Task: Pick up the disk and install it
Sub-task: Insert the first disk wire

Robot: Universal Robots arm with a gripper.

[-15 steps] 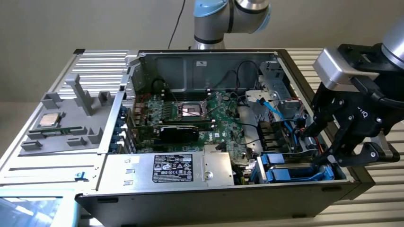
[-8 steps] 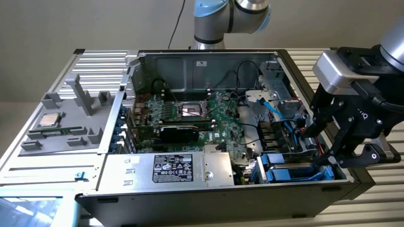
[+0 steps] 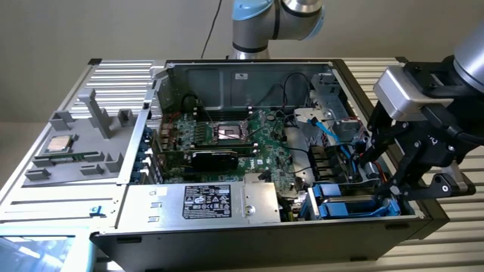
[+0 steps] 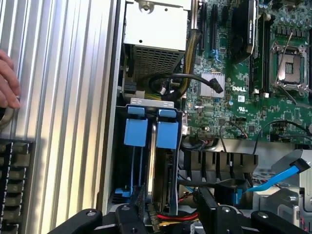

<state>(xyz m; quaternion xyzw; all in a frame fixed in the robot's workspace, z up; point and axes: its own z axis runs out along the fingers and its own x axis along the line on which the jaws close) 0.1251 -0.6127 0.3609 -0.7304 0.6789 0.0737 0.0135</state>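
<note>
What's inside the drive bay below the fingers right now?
Inside the grey metal drive bay, one blue plastic carrier frame stands beside a second blue carrier frame. The right-hand one holds a silver disk, and the bay's floor is mostly covered by them.

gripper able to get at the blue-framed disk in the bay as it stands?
Probably yes. The gripper hangs just above the bay, fingers open, and the disk has its blue edge facing up, uncovered. The neighbouring carrier close beside it may crowd a finger.
</note>
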